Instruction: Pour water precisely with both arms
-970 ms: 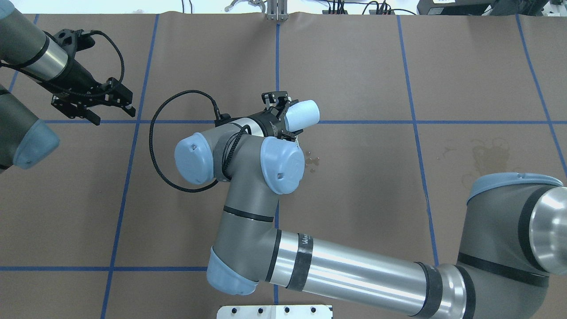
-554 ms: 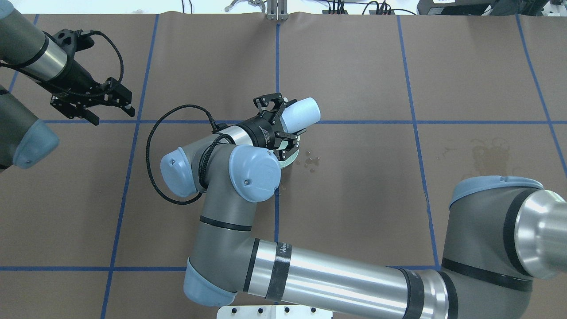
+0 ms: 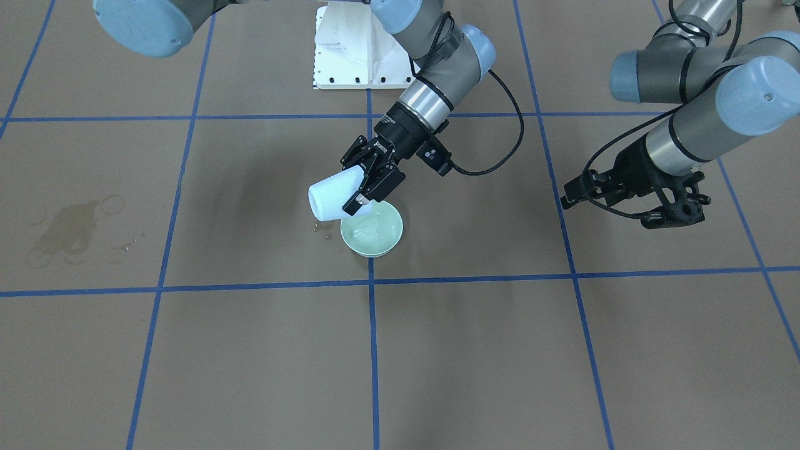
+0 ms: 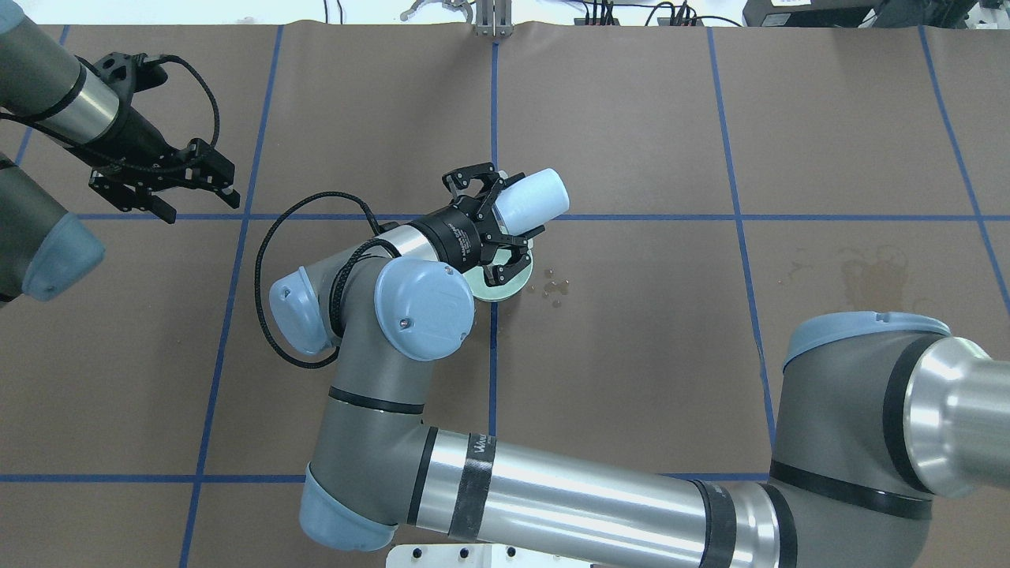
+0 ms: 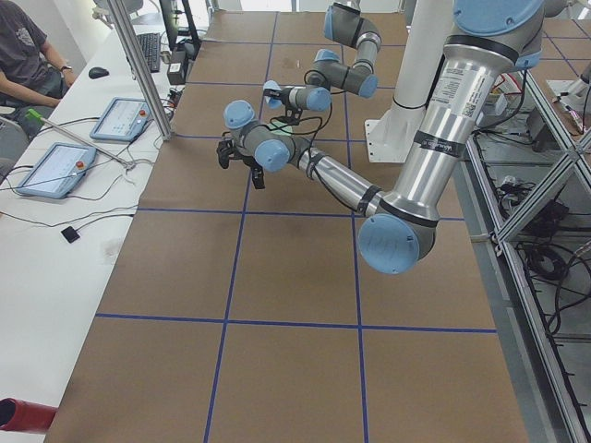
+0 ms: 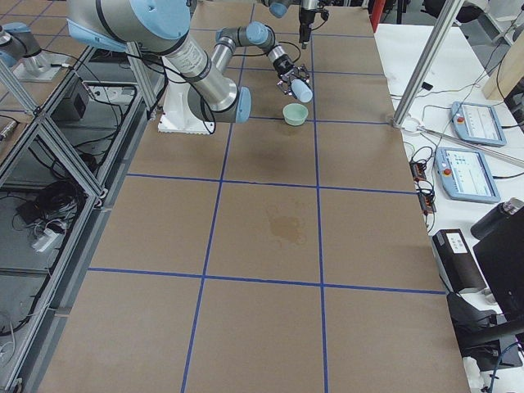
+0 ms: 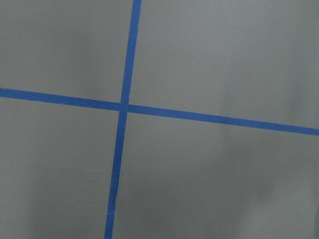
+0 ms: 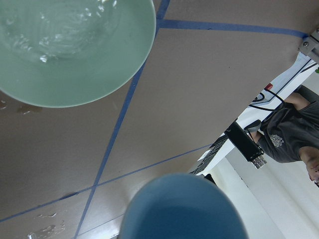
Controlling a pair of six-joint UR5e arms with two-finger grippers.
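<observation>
- Brown table paper (image 3: 500,350) shows drops (image 3: 322,228) beside the bowl (image 3: 389,240).
- Right gripper (image 3: 351,187) clamps the tilted cup (image 3: 325,201); I'd tip slowly, lip above the water (image 3: 365,232).
- Left gripper (image 4: 201,203) gapes, empty.

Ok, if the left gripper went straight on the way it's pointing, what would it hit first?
Probably only the table, near the blue tape crossing: the left gripper slants down, and its wrist view shows nothing else ahead.
</observation>
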